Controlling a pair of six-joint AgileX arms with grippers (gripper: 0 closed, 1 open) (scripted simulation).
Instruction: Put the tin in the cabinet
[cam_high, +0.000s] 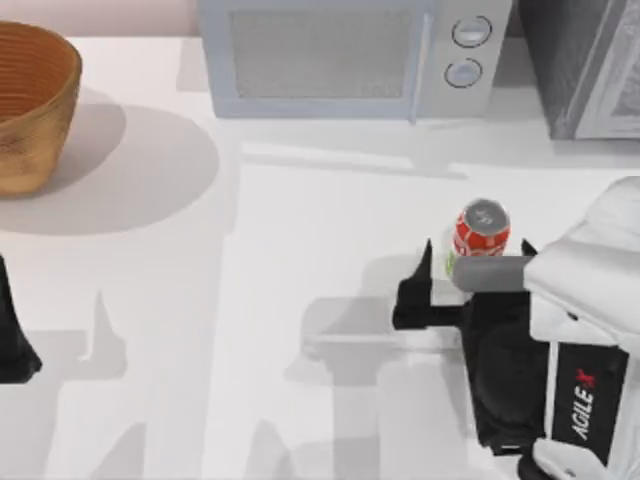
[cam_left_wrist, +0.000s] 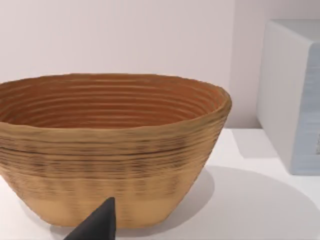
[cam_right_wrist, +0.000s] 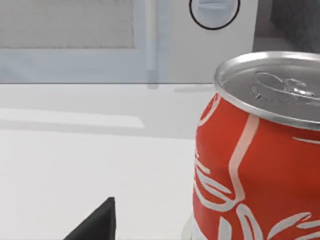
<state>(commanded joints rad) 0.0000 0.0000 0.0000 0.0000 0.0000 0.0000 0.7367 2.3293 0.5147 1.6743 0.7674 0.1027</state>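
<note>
tin (cam_high: 481, 229) upright, right gripper (cam_high: 470, 262) around it.

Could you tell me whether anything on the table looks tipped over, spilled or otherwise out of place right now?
Nothing stands out. The tin stands upright on the table, with the right hand close at it. The basket, microwave and cabinet all sit squarely, and nothing is spilled. The left hand is at the table's left edge.

tins: one (cam_high: 481, 229)
cabinets: one (cam_high: 585, 65)
microwaves: one (cam_high: 340, 55)
microwave knobs: two (cam_high: 471, 31)
baskets: one (cam_high: 30, 110)
</note>
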